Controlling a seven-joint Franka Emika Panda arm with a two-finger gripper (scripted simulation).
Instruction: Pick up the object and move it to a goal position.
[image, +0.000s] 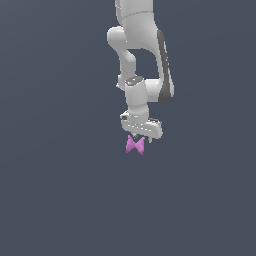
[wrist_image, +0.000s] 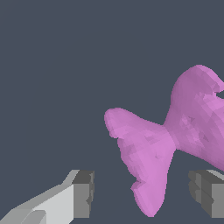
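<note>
No readable text, no labels, no brand marks, no numbers, no signs in either view

You were looking at a simulator's render, not a real room. Flat slate-grey filled everything behind the faceted white arm (image: 142, 60).
</note>
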